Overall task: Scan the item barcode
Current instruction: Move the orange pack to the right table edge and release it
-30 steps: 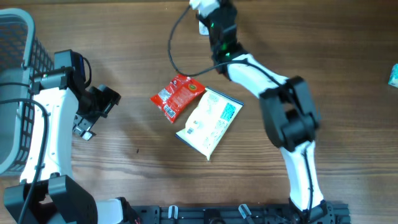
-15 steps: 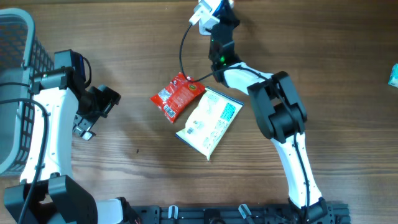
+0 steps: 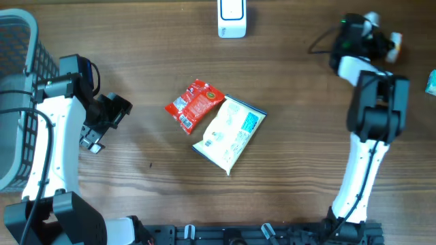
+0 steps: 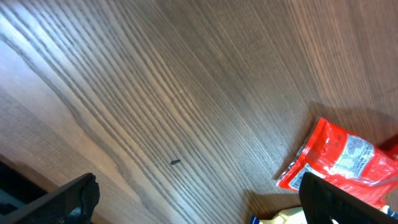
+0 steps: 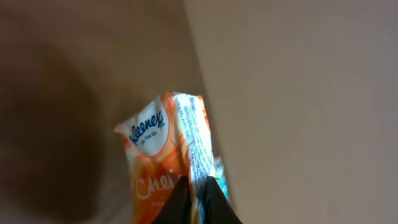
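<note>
My right gripper [image 5: 198, 198] is shut on the edge of an orange Kleenex tissue pack [image 5: 158, 152], the item, which fills the right wrist view against a blurred plain background. From overhead that right gripper [image 3: 383, 42] is at the far right of the table's back edge, and the tissue pack [image 3: 394, 43] shows only as a small orange and white bit. A white scanner [image 3: 232, 16] stands at the back middle, well left of it. My left gripper [image 3: 103, 126] hangs open and empty over the left side; its fingers [image 4: 69, 200] frame bare wood.
A red snack packet [image 3: 195, 104] and a white and blue packet [image 3: 230, 131] lie touching at the table's middle; the red packet [image 4: 346, 159] also shows in the left wrist view. A grey basket [image 3: 15, 102] stands at the left edge. A teal object [image 3: 431, 82] peeks in at right.
My right arm has swung from over the scanner at the back middle to the far back right, carrying the tissue pack, and the scanner is now uncovered. The left arm has not moved.
</note>
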Controlling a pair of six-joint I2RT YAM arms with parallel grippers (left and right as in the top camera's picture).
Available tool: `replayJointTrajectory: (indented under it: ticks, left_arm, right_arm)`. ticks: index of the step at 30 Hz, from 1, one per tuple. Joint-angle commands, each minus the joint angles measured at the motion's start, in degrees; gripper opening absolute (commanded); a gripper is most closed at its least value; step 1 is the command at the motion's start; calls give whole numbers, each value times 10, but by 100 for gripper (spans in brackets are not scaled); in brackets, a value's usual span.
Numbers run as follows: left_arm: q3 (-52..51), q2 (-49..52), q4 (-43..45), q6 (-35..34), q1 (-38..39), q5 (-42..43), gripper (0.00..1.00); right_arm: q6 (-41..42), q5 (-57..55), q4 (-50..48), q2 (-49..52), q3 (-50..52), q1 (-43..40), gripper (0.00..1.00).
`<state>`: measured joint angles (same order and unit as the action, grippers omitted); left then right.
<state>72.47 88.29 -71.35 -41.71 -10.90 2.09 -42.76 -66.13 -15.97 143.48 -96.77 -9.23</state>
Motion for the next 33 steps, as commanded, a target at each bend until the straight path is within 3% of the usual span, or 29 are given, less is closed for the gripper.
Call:
replayJointTrajectory:
  ticks: [1,8,12,13,15,18,19,23,24,28,33]
  left_arm:
    - [0,0,0,-6,-2,4,100]
    - [0,0,0,-6,-2,4,100]
    - [0,0,0,-6,-2,4,100]
    - [0,0,0,-6,-2,4,100]
    - [0,0,0,-6,-2,4,100]
    - [0,0,0,-6,-2,4,100]
    - [0,0,0,-6,-2,4,100]
    - [0,0,0,-6,-2,4,100]
    - [0,0,0,-6,-2,4,100]
    - [0,0,0,-6,-2,4,100]
    - [0,0,0,-6,-2,4,100]
  right_arm:
    - [116,-17,54,-5,-1,-21,4]
    - [282,19,231,-5,-1,-90,5]
    - [323,21,271,-7,-1,-116,18]
    - [324,21,274,-10,-1,-121,31]
    - [340,23,277,-27,-1,-128,72]
    - [374,114,316,-73,-1,-130,96]
    - [395,184,336,-106,-1,-132,100]
    - [426,361,360,-208,-1,-132,100]
    - [469,444,377,-269,-1,-132,100]
    - [537,600,427,-373,-1,-132,100]
    - [610,984,521,-438,-1,-122,100]
